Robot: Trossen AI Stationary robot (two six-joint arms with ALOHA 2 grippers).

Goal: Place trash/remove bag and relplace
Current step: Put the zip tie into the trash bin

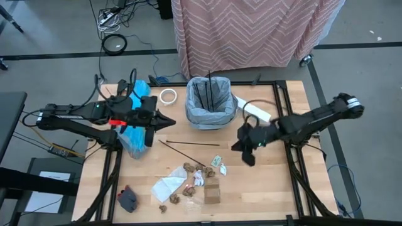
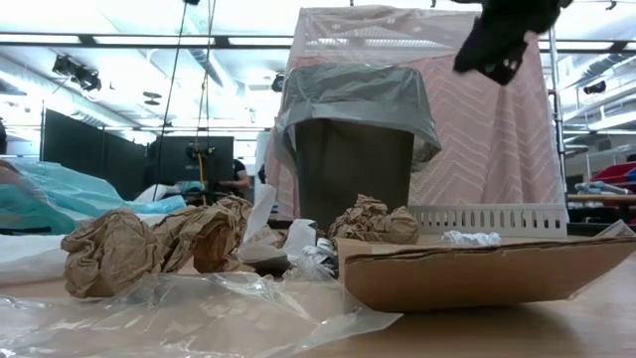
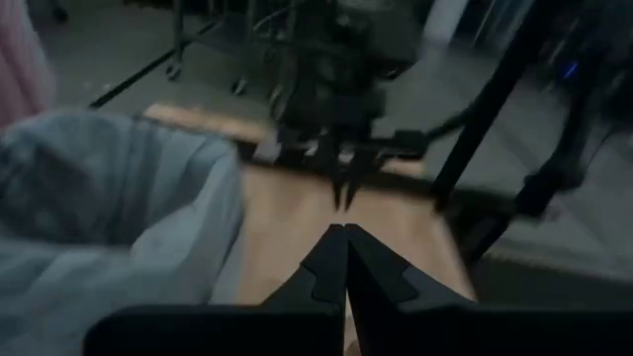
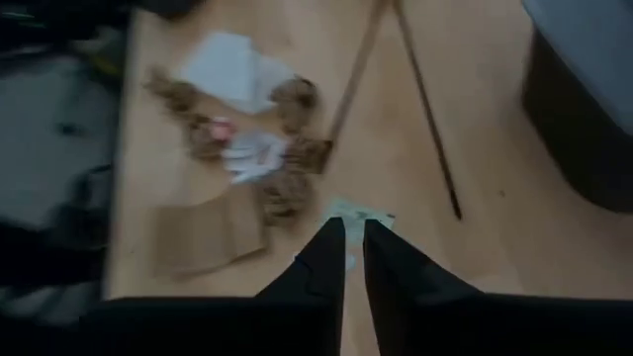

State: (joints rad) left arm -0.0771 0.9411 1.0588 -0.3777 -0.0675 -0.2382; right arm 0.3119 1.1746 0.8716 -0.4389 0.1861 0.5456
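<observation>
1. The wooden table (image 1: 289, 194) carries everything; the bin (image 1: 211, 100), lined with the light grey bag (image 1: 196, 113), stands at its far middle with thin dark sticks (image 1: 212, 91) already poking out of it.
2. The turquoise replacement bag (image 1: 132, 139) lies crumpled under the left arm, well apart from the litter.
3. The left gripper (image 1: 169, 121) waits beside the bin, fingers pressed together on nothing.
4. The right gripper (image 4: 344, 242) hovers above a small pale wrapper bit (image 4: 356, 213), fingers a narrow slit apart, empty.
5. The remaining trash sits at the near middle: cardboard scrap (image 1: 212, 192), white paper (image 1: 168, 187), brown paper wads (image 1: 191, 168), two long sticks (image 1: 188, 145).
6. Judgement: a pickup is starting. Widen the fingers first, centre them over one piece, and descend straight so neighbours are not scattered.
</observation>
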